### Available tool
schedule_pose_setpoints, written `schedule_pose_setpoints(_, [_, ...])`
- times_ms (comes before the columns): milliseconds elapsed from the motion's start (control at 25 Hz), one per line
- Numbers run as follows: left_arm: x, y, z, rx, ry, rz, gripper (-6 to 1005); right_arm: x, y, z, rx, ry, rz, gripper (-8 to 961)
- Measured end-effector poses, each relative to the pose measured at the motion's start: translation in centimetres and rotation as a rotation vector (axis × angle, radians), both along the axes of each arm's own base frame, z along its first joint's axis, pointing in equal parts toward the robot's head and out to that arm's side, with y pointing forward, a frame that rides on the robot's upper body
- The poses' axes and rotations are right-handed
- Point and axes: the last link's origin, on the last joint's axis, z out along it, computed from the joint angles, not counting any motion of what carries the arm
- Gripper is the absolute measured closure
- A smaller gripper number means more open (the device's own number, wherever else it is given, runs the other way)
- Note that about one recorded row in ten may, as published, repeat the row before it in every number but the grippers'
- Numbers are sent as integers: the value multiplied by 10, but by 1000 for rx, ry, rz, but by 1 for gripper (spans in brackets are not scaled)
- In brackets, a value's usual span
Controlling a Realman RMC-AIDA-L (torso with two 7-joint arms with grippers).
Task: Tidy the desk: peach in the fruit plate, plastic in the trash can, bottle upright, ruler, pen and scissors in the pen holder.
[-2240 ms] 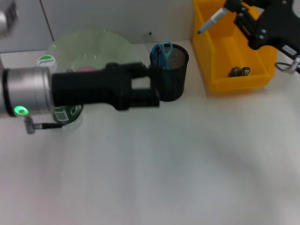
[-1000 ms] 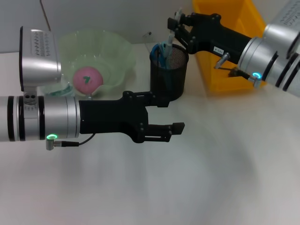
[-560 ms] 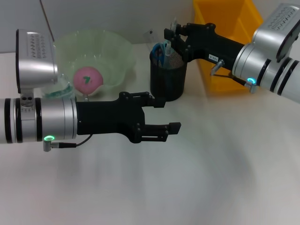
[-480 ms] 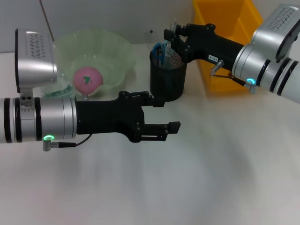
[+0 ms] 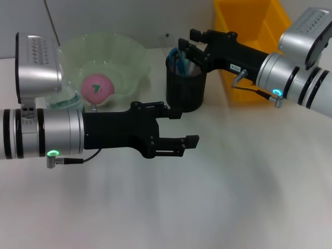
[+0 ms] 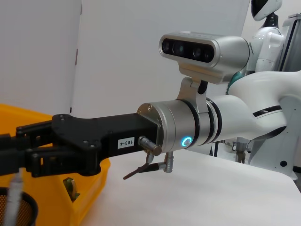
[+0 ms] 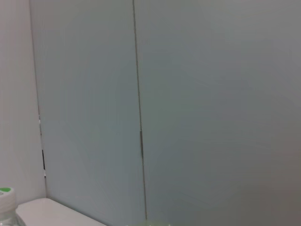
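Behind right gripper [image 5: 188, 45], left wrist shows camera [image 6: 203, 51].

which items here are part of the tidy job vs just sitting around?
Job items:
peach in the fruit plate
pen holder with scissors and pen inside
bottle, partly hidden by the left arm
yellow trash can
right gripper above the holder
left gripper over the desk

Bystanders:
desk

A white counter [image 5: 233, 197] runs back to a pale grey panelled wall [image 7: 211, 103] with a vertical seam, apparently evenly lit; another white robot [image 6: 268, 19] stands beyond.
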Motion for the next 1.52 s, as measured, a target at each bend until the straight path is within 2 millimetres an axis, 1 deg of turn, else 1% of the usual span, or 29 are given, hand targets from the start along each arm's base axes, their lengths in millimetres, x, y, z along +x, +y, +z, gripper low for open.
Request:
schedule_pose_setpoints(200, [-1,0,0,1,2,0,224,4,-1,4,14,17,-11,641])
schedule_pose_setpoints(320, [-2,-1,1,5,3,-6,224,7,-4,13,41,66,-14,504])
schedule_pose_setpoints(440, [-4,-1,2,8,2,0,225,16,-14,31,54,158,-13,378])
schedule_pose_setpoints(600, [-8,0,8,18,-17,17,225,29,-41,65,-12,294,2,237])
schedule_pose_setpoints(640, [-8,0,8,18,-17,17,225,32,-51,73,-43,318,14,202])
schedule_pose_setpoints(680, [-8,0,8,18,-17,17,225,38,-70,87,-112,347,38,196])
schedule_pose_setpoints(720, [-10,0,12,20,-30,26,226,38,-70,87,-112,347,38,189])
schedule_pose_setpoints(760, [-10,0,12,20,-30,26,226,41,-79,93,-150,357,44,183])
schedule_pose_setpoints(840, [-23,-1,26,11,-80,68,226,48,-92,104,-220,360,39,170])
schedule_pose_setpoints(920, [-23,-1,26,11,-80,68,226,56,-102,111,-294,339,34,170])
schedule_pose_setpoints(960, [-28,-3,31,10,-97,75,226,59,-106,113,-324,324,28,170])
schedule_pose_setpoints(1040, [-36,-9,36,0,-125,76,227,64,-113,112,-386,286,13,170])
schedule_pose_setpoints(1160, [-36,-9,36,0,-125,76,227,70,-119,106,-442,227,0,170])
schedule_pose_setpoints(1200, [-43,-15,36,-27,-125,83,227,71,-120,103,-455,207,1,170])
schedule_pose_setpoints(1280, [-43,-15,36,-27,-125,83,227,71,-121,96,-481,173,8,170])
schedule_pose_setpoints(1320, [-49,-19,35,-45,-119,92,227,70,-121,91,-497,158,15,170])
schedule_pose_setpoints(1400, [-49,-19,35,-45,-119,92,227,68,-122,82,-533,125,24,170])
schedule_pose_setpoints(1440, [-55,-23,33,-69,-105,103,227,67,-122,78,-551,110,26,170])
schedule_pose_setpoints(1520, [-55,-23,33,-69,-105,103,226,65,-122,69,-575,87,35,170])
